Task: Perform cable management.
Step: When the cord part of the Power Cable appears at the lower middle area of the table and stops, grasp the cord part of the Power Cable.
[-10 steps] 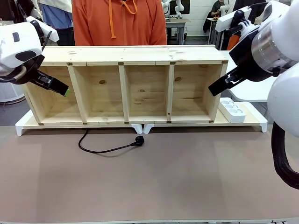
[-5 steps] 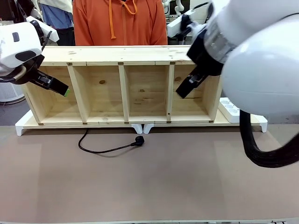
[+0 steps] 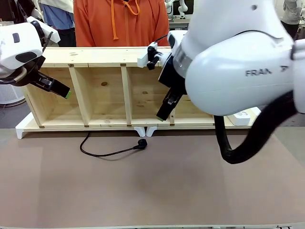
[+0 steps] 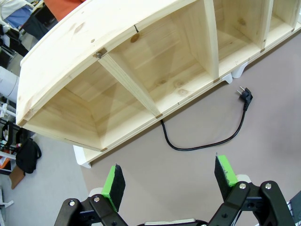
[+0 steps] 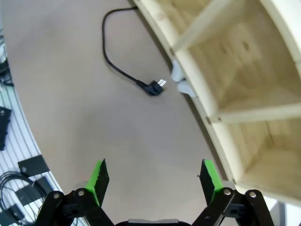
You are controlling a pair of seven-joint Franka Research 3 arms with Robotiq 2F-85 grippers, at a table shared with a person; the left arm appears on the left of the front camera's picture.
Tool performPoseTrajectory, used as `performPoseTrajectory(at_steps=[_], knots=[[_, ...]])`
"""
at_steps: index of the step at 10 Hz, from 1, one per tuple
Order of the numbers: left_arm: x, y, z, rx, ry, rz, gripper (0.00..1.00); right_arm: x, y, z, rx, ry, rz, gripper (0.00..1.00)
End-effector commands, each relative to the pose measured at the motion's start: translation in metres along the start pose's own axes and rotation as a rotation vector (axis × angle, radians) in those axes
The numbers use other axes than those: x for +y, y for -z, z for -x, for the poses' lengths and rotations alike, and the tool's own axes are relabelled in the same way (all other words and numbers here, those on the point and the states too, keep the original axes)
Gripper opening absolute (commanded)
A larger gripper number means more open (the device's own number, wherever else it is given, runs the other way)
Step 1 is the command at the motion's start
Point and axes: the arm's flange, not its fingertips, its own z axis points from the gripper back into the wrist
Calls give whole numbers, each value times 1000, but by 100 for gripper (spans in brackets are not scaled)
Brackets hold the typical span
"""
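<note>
The thin black cable (image 3: pixel 107 153) lies in a loose curve on the brown tabletop just in front of the wooden shelf (image 3: pixel 100 56), its plug (image 3: pixel 141 143) pointing right. The left wrist view has the cable (image 4: pixel 207 143) and plug (image 4: pixel 245 94) beyond my open left gripper (image 4: pixel 169 178). My left gripper (image 3: pixel 66 92) hangs before the shelf's leftmost compartment. My right gripper (image 3: pixel 160 115) is low in front of the shelf's middle, above and right of the plug. It is open (image 5: pixel 154 175), holding nothing, with the cable (image 5: pixel 115 66) and plug (image 5: pixel 154 87) ahead of it.
The shelf lies on its side with several open compartments, resting on white supports (image 3: pixel 145 130). A white power strip (image 3: pixel 240 116) peeks out behind my right arm. A person in an orange hoodie (image 3: pixel 121 21) stands behind the shelf. Bare brown table stretches toward the front.
My right arm has swung left across the shelf front, from the far right end to the middle. The left arm and the cable have not moved.
</note>
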Motion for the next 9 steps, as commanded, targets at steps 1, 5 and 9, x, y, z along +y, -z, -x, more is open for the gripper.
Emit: performPoseTrajectory(at_steps=[1,5,9], knots=[[0,-2,1,8,8,-9,100,-11,13,-10,-38,-47,-75,100],[0,-2,1,8,8,-9,100,-10,61,-21,-101,-107,-164,100],[0,-2,1,8,8,-9,100,-3,100,-35,-74,-184,-210,100]])
